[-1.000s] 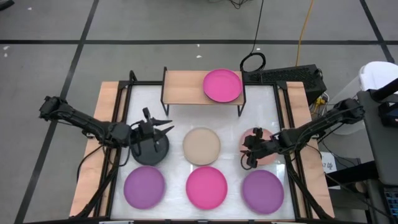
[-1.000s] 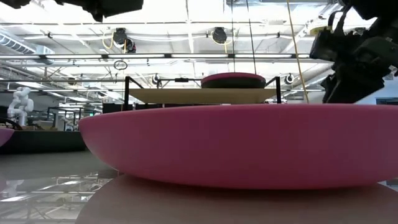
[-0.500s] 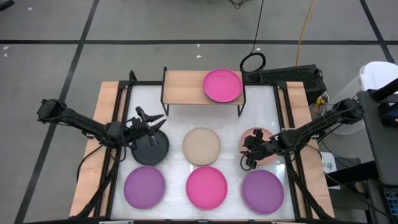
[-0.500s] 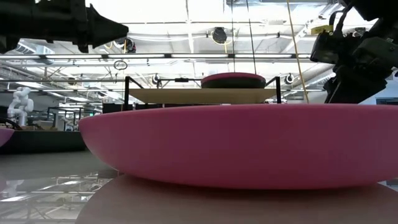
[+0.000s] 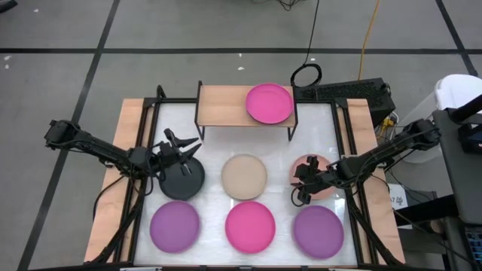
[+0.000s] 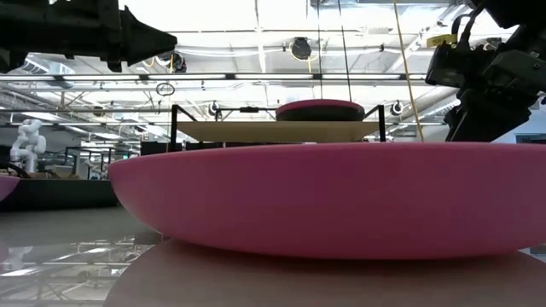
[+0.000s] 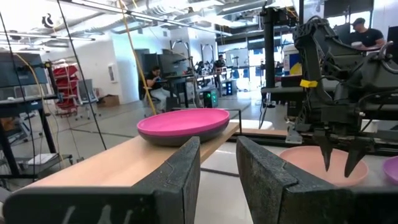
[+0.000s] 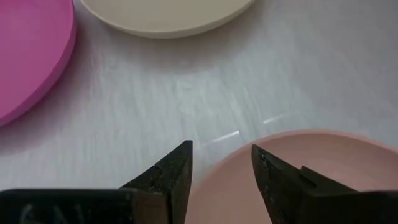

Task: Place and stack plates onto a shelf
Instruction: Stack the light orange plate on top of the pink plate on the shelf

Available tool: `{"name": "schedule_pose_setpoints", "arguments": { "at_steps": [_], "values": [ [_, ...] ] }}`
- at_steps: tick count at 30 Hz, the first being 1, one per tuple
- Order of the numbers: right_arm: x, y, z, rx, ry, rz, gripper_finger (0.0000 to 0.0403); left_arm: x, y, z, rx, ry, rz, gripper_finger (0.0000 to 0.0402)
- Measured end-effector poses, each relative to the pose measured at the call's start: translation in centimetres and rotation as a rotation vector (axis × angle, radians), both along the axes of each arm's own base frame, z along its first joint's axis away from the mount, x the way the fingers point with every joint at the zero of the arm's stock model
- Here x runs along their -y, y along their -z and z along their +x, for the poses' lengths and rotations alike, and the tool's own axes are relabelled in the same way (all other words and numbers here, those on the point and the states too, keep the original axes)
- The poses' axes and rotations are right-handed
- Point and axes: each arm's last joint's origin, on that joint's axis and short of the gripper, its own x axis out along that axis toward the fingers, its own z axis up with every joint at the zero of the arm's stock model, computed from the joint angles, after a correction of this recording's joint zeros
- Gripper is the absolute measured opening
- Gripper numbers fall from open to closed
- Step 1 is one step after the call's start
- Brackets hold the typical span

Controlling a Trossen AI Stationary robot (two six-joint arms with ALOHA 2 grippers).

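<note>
The shelf [image 5: 245,108] is set at the counter's [image 5: 324,124] far edge; its left half is bare, and a pink plate [image 5: 269,104] is kept on its right half. The left gripper [image 5: 183,147] is held above the dark grey plate [image 5: 181,180], jaws narrowly parted, holding nothing. The right gripper [image 5: 303,183], jaws partly open, is held over the salmon plate's [image 5: 316,167] near rim.

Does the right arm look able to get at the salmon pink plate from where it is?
Probably yes. The right gripper hangs over the salmon pink plate with its open fingers straddling the rim, and nothing lies between them.
</note>
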Motion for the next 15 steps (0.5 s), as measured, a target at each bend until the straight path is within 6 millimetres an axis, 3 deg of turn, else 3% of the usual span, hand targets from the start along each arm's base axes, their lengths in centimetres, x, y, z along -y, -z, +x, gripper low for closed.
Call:
{"name": "schedule_pose_setpoints", "arguments": {
  "at_steps": [11, 15],
  "values": [
    [0.4, 0.0, 0.2, -0.006, 0.037, 0.038, 0.0146, -0.1, 0.0, 0.0, 0.002, -0.004, -0.004, 0.011],
    [-0.2, -1.9, 1.1, 0.006, 0.003, 0.079, 0.0146, -0.2, 0.0, 0.0, 0.004, -0.009, -0.008, 0.011]
  ]
}}
